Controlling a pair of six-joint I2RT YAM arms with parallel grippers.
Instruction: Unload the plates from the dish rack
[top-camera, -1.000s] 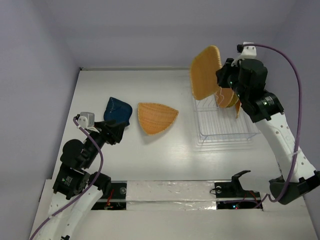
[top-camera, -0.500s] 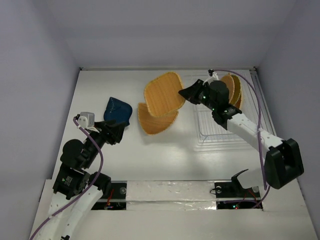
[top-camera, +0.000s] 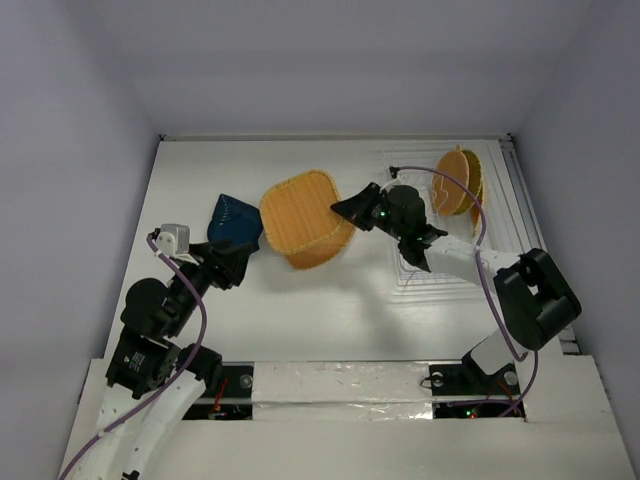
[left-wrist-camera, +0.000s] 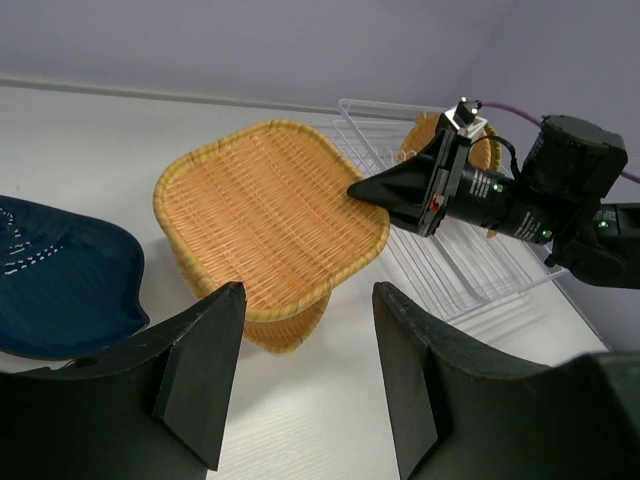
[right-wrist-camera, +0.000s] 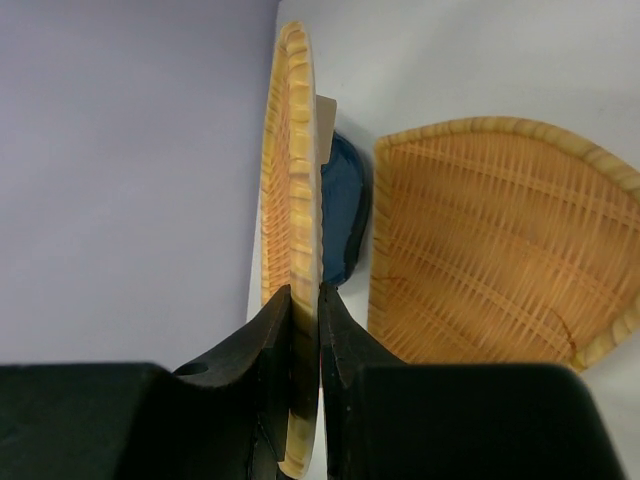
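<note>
My right gripper (top-camera: 347, 208) is shut on the edge of an orange rounded-square woven plate (top-camera: 302, 207). It holds the plate roughly flat, just above an orange leaf-shaped plate (top-camera: 322, 254) lying on the table. The right wrist view shows the held plate (right-wrist-camera: 297, 150) edge-on between my right gripper (right-wrist-camera: 305, 292), with the leaf plate (right-wrist-camera: 490, 250) beside it. A dark blue plate (top-camera: 232, 220) lies to the left. My left gripper (top-camera: 228, 262) is open and empty beside it. The clear dish rack (top-camera: 440, 268) at the right holds orange and yellow-green plates (top-camera: 455, 182) upright at its far end.
The left wrist view shows the held plate (left-wrist-camera: 265, 215), the blue plate (left-wrist-camera: 55, 280) at the left and the rack (left-wrist-camera: 470, 285) at the right. Walls close the table at the back and both sides.
My right gripper has carried the orange square plate from above the rack leftward and down, over the leaf-shaped plate, turning it from upright to roughly flat. The left arm has not moved.
</note>
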